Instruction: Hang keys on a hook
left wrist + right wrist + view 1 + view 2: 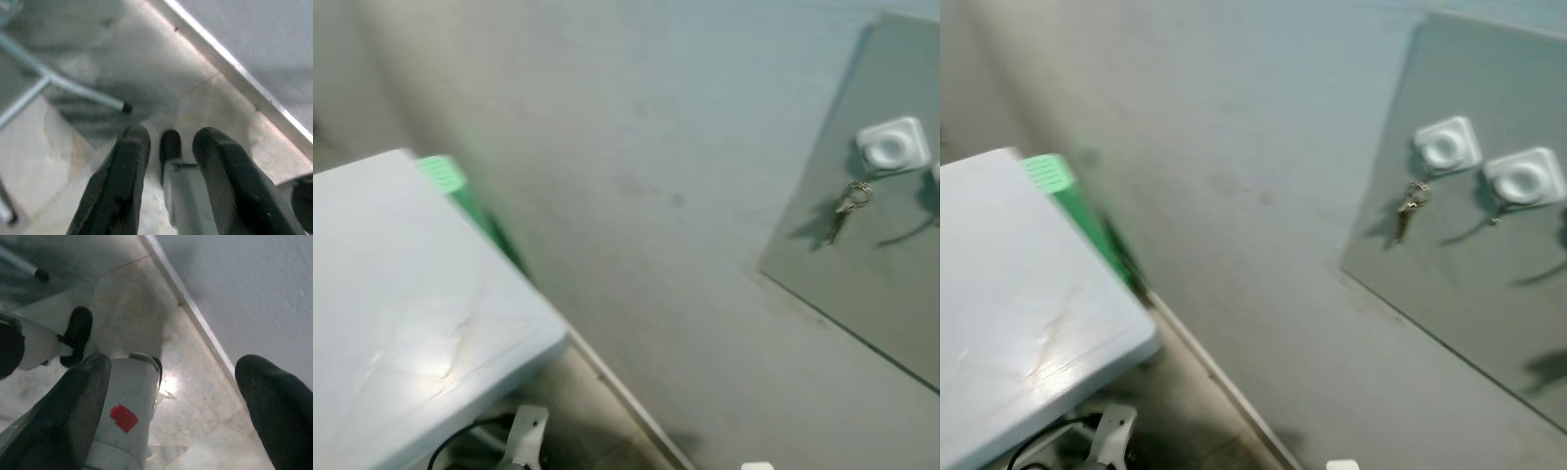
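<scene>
A bunch of keys [847, 208] hangs by its ring from a white square hook [893, 145] on a grey panel [871, 284] fixed to the wall at the upper right. A second white hook [1525, 178] sits just to the right of it. The picture is blurred. My left gripper [168, 142] hangs low over the floor, open, with nothing between its fingers. My right gripper [171, 377] also points down at the floor, its fingers wide apart and holding nothing. Both grippers are far below the keys.
A white table [401, 313] fills the lower left, with a green object [445, 176] behind its far edge against the wall. A pale baseboard [234, 68] runs along the foot of the wall over a tiled floor [137, 298]. Thin table legs [73, 88] stand near the left gripper.
</scene>
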